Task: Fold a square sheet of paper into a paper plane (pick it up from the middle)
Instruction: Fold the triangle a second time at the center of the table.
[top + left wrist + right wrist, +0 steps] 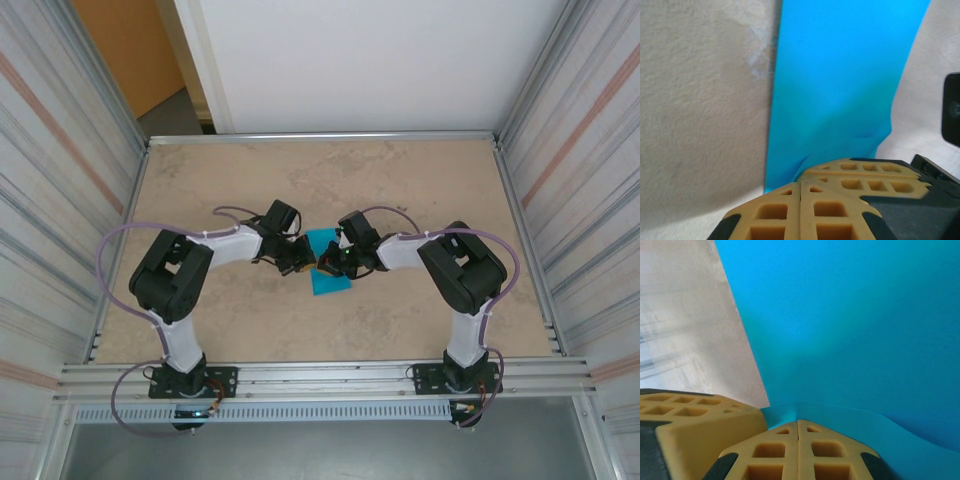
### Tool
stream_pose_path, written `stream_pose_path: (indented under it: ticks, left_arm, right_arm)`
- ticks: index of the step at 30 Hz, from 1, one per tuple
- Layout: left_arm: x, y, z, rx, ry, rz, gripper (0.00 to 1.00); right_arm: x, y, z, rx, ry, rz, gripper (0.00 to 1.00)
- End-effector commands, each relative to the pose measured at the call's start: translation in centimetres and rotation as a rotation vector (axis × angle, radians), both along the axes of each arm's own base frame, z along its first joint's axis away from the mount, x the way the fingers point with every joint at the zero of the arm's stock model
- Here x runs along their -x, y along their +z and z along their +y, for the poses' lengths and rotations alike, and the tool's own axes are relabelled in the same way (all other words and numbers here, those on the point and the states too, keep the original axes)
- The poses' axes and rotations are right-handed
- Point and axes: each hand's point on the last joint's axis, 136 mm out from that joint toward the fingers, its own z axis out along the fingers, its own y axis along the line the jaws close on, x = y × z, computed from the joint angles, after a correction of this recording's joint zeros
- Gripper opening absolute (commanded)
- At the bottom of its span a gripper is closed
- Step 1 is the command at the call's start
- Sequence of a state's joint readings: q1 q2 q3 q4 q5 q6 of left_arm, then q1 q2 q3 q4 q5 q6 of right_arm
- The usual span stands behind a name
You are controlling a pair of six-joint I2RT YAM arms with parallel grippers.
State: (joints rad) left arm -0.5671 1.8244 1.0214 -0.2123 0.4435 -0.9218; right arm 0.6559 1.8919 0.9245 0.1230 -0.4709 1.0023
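Note:
The square sheet of paper is turquoise and lies flat mid-table between the two arms. My left gripper reaches in from the left and my right gripper from the right, tips almost touching near its left edge. In the left wrist view my left gripper is shut at the paper, which wrinkles beside the tip; the right fingers sit next to it. In the right wrist view my right gripper is shut on a raised ridge of the paper, with the left fingers alongside.
The beige tabletop is framed by metal rails, with one along the near edge. Corrugated walls close in the left and right sides. A white panel stands behind the far edge.

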Motion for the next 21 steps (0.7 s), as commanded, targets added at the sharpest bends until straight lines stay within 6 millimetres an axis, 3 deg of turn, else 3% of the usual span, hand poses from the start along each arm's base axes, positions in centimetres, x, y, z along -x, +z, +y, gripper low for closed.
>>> stream_pose_path:
  ticks: [1, 8, 17, 21]
  left_arm:
    - [0.1, -0.4, 0.1, -0.042, -0.022, -0.002, 0.02]
    - [0.5, -1.7, 1.0, -0.107, -0.041, 0.016, 0.02]
    - [1.2, -2.8, 2.2, -0.189, -0.066, 0.052, 0.01]
    - [1.3, -3.1, 2.2, -0.191, -0.072, 0.061, 0.01]
  right_arm:
    - [2.9, -4.9, -3.1, 0.155, -0.026, 0.131, 0.0]
    - [2.2, -3.0, -2.4, 0.109, -0.027, 0.097, 0.0]
    - [-0.4, 2.2, -1.5, 0.017, -0.027, -0.016, 0.02]
    - [-1.0, 1.6, -2.3, 0.042, -0.037, -0.016, 0.02]
